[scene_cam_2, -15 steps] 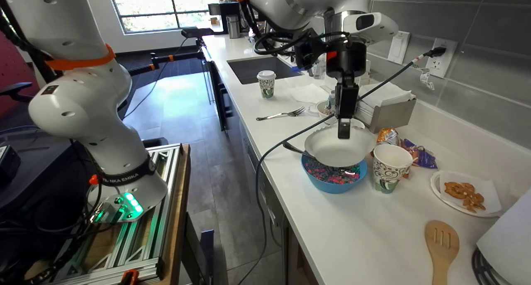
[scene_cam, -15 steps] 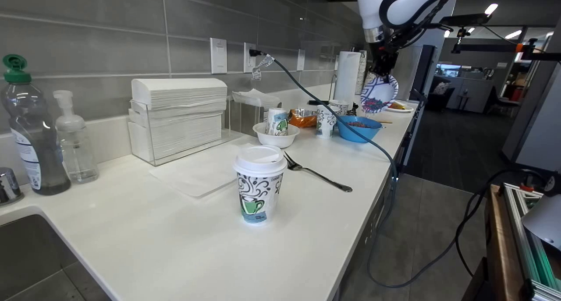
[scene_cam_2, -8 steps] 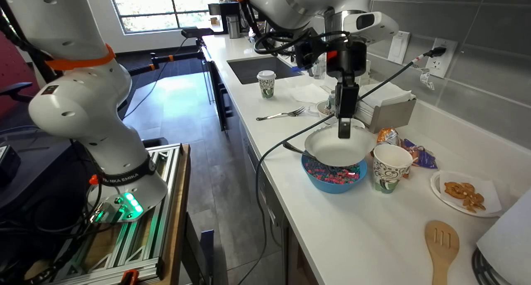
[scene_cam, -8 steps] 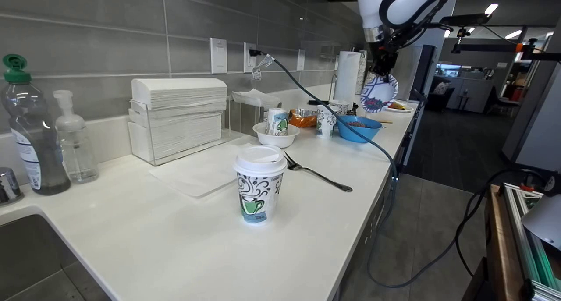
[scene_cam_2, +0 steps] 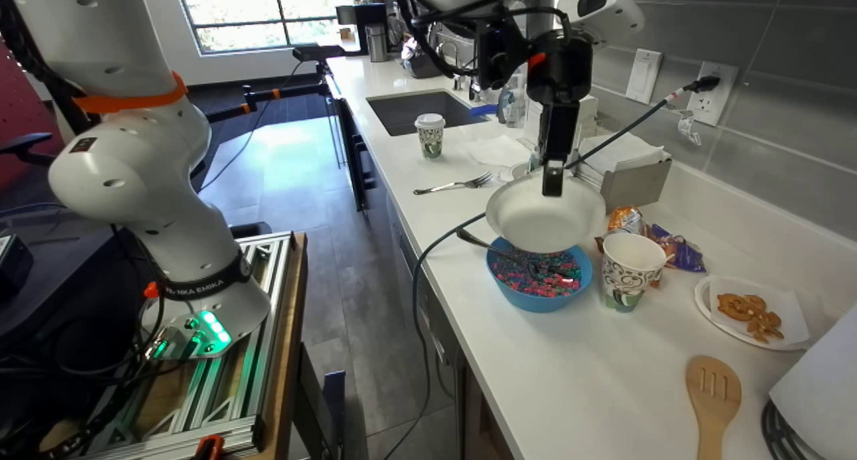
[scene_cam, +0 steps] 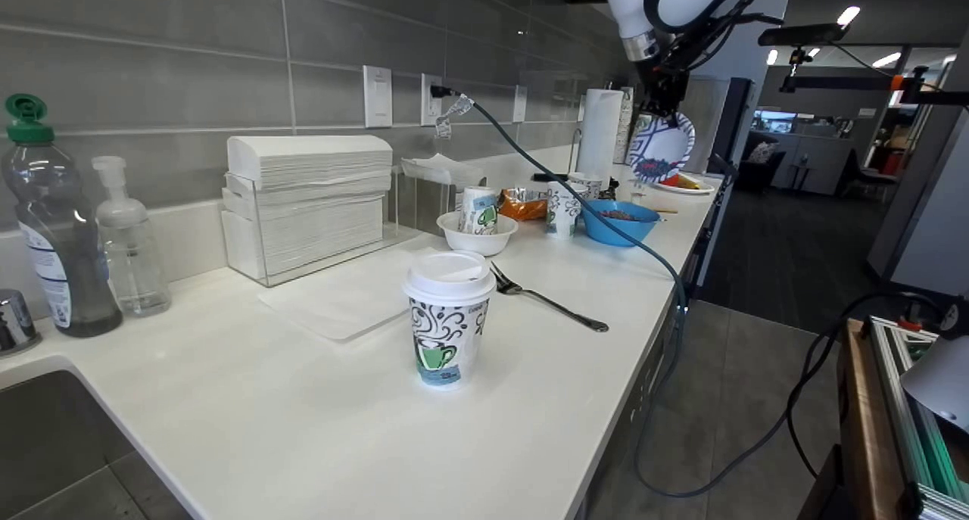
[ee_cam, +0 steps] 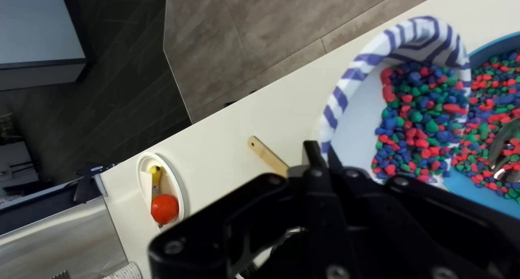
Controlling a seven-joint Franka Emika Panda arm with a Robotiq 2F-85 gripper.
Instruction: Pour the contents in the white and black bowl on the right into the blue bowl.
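Aloft, one tool (scene_cam_2: 553, 187) tight on one patterned bowl (ee_cam: 359, 126) near one blue bowl (scene_cam_2: 535, 302).

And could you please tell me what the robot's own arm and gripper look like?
The arm has smooth, rounded white segments with orange bands and black cables running outside. Its base carries a dark band with white lettering ending in EMIKA, and glowing green lights. The gripper is black, with slim fingers and round screw heads.

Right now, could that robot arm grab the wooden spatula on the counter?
Probably not yet: its hand is closed on the striped bowl, with colorful bits inside. The wooden spatula itself lies uncovered on the counter.
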